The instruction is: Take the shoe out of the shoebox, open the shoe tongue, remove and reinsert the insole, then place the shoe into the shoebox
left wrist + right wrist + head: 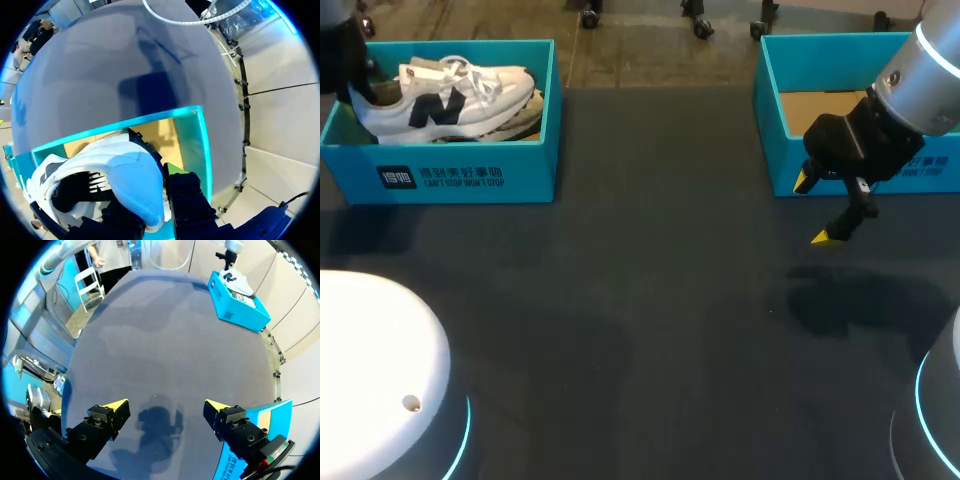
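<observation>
A white sneaker (pixel 450 100) with a dark side logo lies in the teal shoebox (pixel 460 175) at the table's far left. My left gripper (pixel 348 70) is at the shoe's heel end. In the left wrist view its black fingers (pixel 187 200) clamp the heel (pixel 137 187) from both sides; one yellow tip shows beside the shoe, inside the shoebox (pixel 200 145). My right gripper (pixel 815 210) hangs open above the table, holding nothing. The right wrist view shows its jaws wide apart (pixel 166 407) over bare tabletop, with the shoebox (pixel 237 307) and sneaker (pixel 235 280) far ahead.
A second teal box (pixel 770 110) with a bare cardboard floor stands at the far right, just behind my right gripper; its corner (pixel 250 440) sits beside the right finger. The dark table surface (pixel 650 300) spreads between the two boxes.
</observation>
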`<action>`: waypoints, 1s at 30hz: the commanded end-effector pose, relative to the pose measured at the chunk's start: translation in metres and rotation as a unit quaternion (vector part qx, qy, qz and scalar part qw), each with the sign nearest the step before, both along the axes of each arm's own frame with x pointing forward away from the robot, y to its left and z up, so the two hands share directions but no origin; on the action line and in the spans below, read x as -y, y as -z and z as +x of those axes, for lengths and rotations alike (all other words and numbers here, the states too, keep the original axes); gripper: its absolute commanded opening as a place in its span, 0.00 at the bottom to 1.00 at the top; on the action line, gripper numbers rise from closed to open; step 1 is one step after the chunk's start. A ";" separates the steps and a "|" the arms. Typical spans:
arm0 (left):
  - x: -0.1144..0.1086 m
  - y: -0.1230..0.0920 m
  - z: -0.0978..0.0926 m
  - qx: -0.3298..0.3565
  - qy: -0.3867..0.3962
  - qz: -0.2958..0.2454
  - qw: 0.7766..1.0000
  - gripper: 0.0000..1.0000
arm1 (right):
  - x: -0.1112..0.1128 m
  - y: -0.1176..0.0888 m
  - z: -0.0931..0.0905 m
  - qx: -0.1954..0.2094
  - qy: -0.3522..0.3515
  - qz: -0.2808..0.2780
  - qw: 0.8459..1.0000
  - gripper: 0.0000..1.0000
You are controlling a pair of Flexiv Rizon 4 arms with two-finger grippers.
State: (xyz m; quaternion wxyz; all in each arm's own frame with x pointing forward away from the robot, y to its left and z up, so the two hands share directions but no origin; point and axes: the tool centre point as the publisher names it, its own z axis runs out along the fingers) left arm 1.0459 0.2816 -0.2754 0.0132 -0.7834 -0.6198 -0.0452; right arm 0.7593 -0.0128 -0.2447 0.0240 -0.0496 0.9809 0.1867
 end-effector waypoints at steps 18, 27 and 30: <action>0.020 -0.107 0.001 -0.009 -0.034 0.035 0.999 0.00 | 0.000 0.001 0.000 0.001 0.000 -0.001 1.000 1.00; 0.022 -0.128 0.006 -0.019 -0.038 0.034 0.999 0.00 | 0.000 0.001 0.000 0.001 0.000 -0.001 1.000 1.00; 0.022 -0.128 0.006 -0.019 -0.038 0.034 0.999 0.00 | 0.000 0.001 0.000 0.001 0.000 -0.001 1.000 1.00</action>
